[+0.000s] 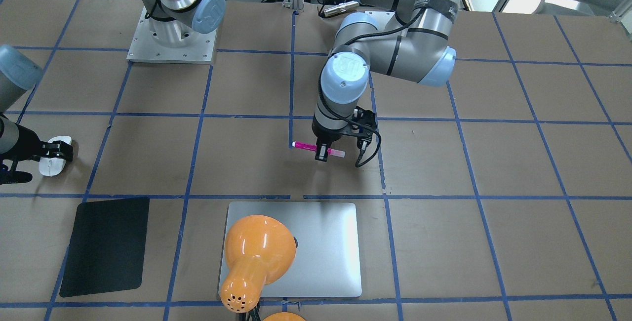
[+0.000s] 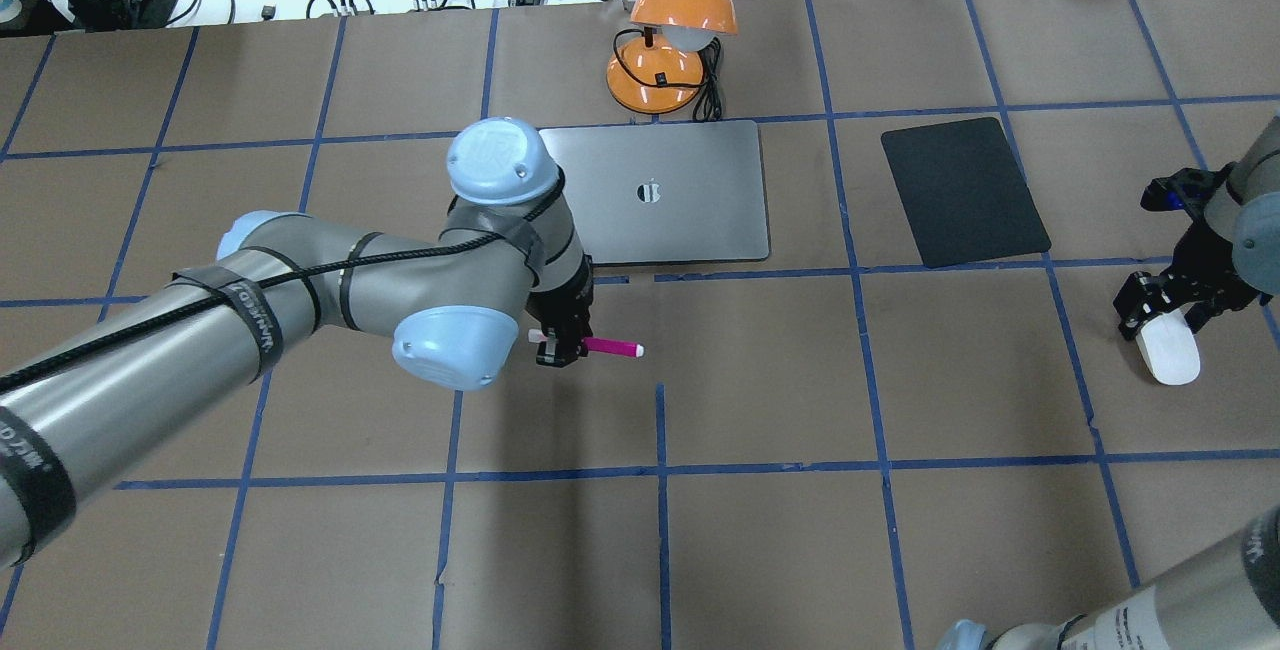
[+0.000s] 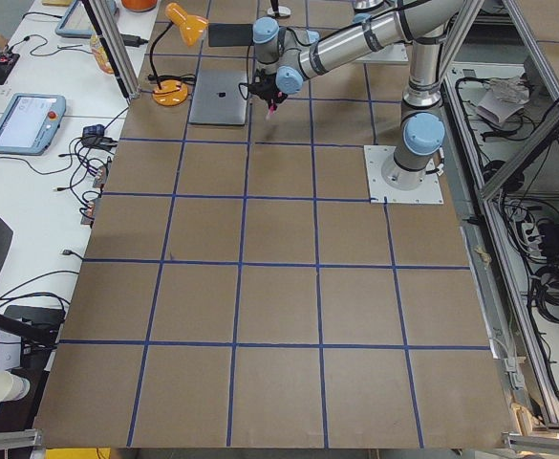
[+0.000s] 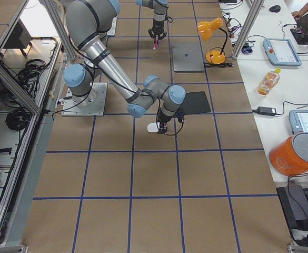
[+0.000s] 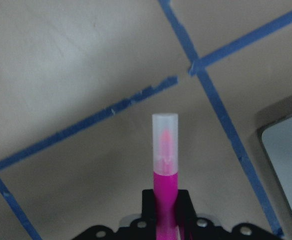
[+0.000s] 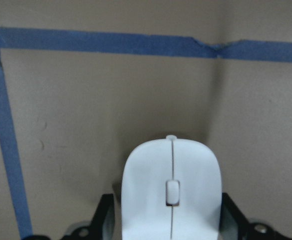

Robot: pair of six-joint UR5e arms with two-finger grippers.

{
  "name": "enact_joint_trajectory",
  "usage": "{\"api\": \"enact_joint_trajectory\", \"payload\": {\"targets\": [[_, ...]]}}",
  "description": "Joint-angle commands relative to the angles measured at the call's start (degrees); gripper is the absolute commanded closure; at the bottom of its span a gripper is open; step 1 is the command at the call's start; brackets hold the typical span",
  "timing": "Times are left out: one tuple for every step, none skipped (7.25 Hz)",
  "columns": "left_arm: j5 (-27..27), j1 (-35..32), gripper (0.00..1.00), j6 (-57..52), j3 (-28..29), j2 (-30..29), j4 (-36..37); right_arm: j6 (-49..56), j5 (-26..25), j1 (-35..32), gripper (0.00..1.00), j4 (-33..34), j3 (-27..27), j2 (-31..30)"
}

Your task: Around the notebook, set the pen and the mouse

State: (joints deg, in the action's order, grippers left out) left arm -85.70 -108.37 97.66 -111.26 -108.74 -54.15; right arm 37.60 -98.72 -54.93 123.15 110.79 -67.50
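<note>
The magenta pen (image 2: 612, 346) with its pale end (image 5: 164, 135) lies level in my left gripper (image 2: 561, 348), which is shut on its middle, a short way before the near edge of the silver notebook (image 2: 690, 220). The notebook's corner (image 5: 290, 145) shows at the right of the left wrist view. Far to the right, my right gripper (image 2: 1152, 318) is closing on the white mouse (image 2: 1171, 357), one finger on each side of it (image 6: 170, 190). The mouse sits on the table, beyond the black mat and well away from the notebook.
An orange desk lamp (image 2: 668, 50) stands at the notebook's far edge, its shade hanging over the notebook (image 1: 256, 252). A black rectangular mat (image 2: 965, 192) lies between the notebook and the mouse. Blue tape lines grid the brown table (image 2: 760, 550).
</note>
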Motion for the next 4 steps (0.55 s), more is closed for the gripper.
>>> {"api": "enact_joint_trajectory", "payload": {"targets": [[0.1,-4.3,1.0,6.7,3.0,-4.0,1.1,-0.1,-0.1,0.0,0.44,-0.1,0.0,-0.2],[0.1,-4.7,1.0,7.0,4.5,-5.1,0.9,-0.2,-0.2,0.0,0.44,-0.4,-0.5,-0.4],[0.0,-4.9,1.0,8.2,4.7,-6.7,1.2,-0.2,-0.2,0.0,0.43,-0.5,-0.9,-0.8],[0.0,-5.3,1.0,8.5,5.1,-7.8,1.5,-1.4,-0.2,-0.5,0.42,-0.6,-2.0,-1.6]]}}
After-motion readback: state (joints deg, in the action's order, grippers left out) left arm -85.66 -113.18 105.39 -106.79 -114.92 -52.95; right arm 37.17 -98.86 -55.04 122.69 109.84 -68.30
